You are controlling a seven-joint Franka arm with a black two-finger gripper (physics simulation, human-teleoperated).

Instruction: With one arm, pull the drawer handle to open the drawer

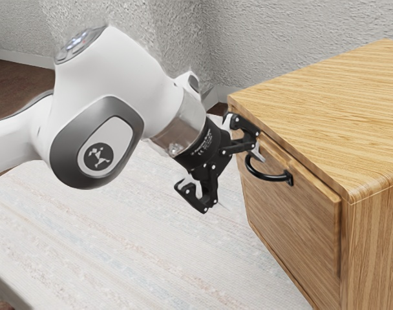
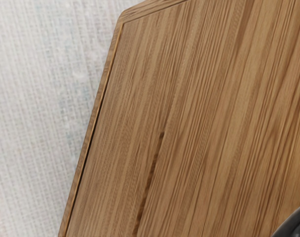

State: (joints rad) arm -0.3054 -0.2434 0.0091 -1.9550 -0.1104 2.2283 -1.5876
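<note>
1. Two fingers of the gripper [image 1: 238, 180] stand wide apart and clamp nothing.
2. In the exterior view the handle [image 1: 269, 173], a black loop, sits on the upper part of the drawer [image 1: 293, 216] front, just to the gripper's right.
3. The upper finger's tip lies at the handle's near end; whether it touches cannot be told. The lower finger hangs well clear of the handle, over the floor [image 1: 106, 245].
4. The handle is not between the fingers.
5. The drawer is in the wooden cabinet [image 1: 339, 103], right under its top; it looks shut.
6. The wrist view looks at a wood panel [image 2: 199, 123] beside pale floor [image 2: 36, 108].
</note>
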